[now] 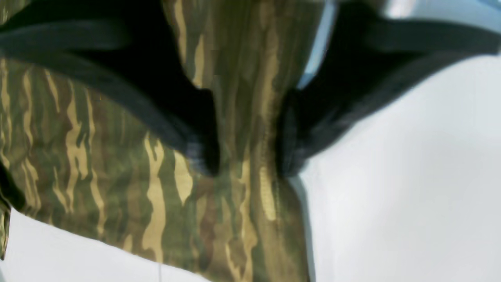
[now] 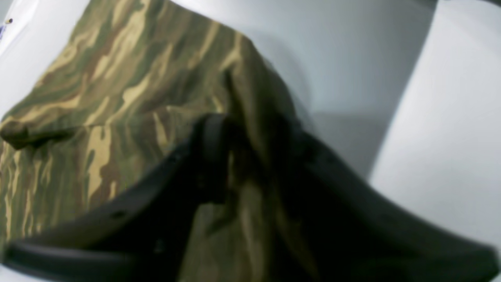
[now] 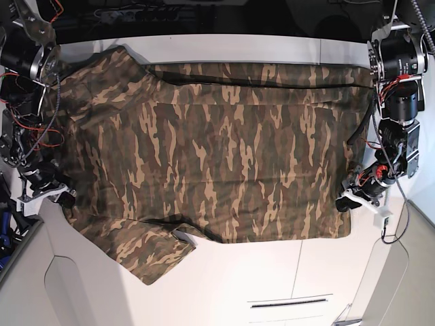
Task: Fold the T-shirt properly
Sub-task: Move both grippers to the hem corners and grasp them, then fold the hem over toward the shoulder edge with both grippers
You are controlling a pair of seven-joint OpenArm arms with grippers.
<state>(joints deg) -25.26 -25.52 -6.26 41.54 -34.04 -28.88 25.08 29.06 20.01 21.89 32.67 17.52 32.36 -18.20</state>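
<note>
Both tools are closing on the T-shirt [image 3: 224,149], spread across the white desk [image 3: 224,285]: the left tool [image 1: 246,164] at a hem corner, the right tool [image 2: 254,156] seemingly near a shoulder. Soft, limp cloth; corners and seams grip best.

White table [image 3: 224,288], dark backdrop [image 3: 204,17] behind

Both wrist views are motion-blurred. The T-shirt [image 1: 242,117] runs past the frame edges there, and the cloth shows between the open black jaws. In the base view, the collar cannot be made out.
</note>
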